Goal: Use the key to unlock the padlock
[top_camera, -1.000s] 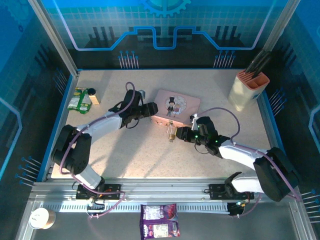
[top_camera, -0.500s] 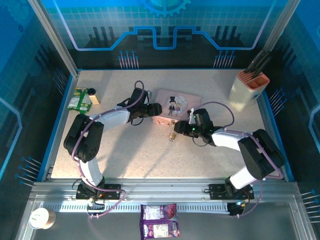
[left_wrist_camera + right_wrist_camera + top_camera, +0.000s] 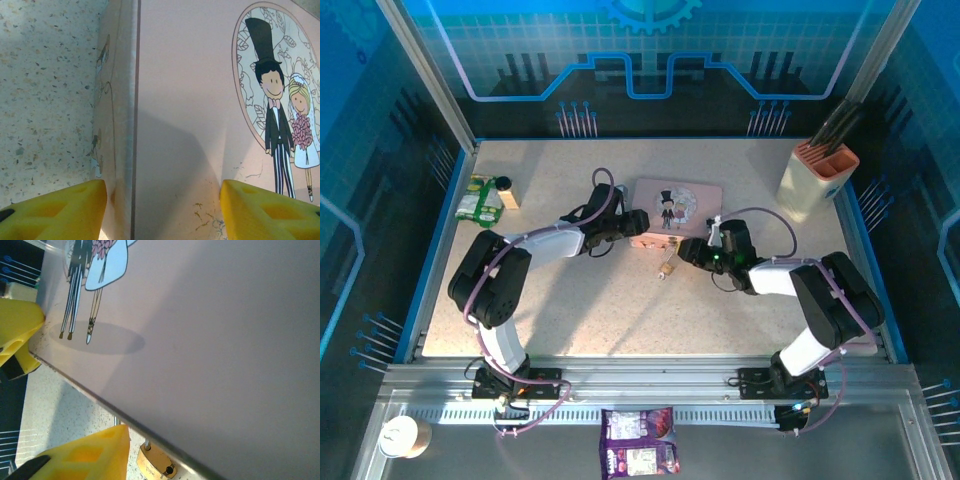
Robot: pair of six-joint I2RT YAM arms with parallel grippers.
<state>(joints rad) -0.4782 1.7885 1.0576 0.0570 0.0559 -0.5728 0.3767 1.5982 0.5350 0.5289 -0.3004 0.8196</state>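
The pink picture box (image 3: 695, 205) lies mid-table. The brass padlock (image 3: 667, 267) hangs off its front clasp onto the table. In the right wrist view the padlock (image 3: 157, 465) sits under the box's front edge (image 3: 225, 340), and its keyhole is empty. My left gripper (image 3: 638, 225) is open, with its yellow fingers (image 3: 55, 210) on either side of the box's left edge (image 3: 125, 125). My right gripper (image 3: 686, 250) is open at the box's front right. One of its fingers (image 3: 90, 452) is beside the padlock and the other is hidden by the lid. The key is out of view.
A beige knife block (image 3: 817, 178) stands at the back right. A green packet (image 3: 478, 203) and small items lie at the back left. A purple packet (image 3: 640, 455) and a cup (image 3: 402, 437) sit by the front rail.
Both grippers have closed in on the box, the left from its left end and the right up to its front. The box has turned squarer.
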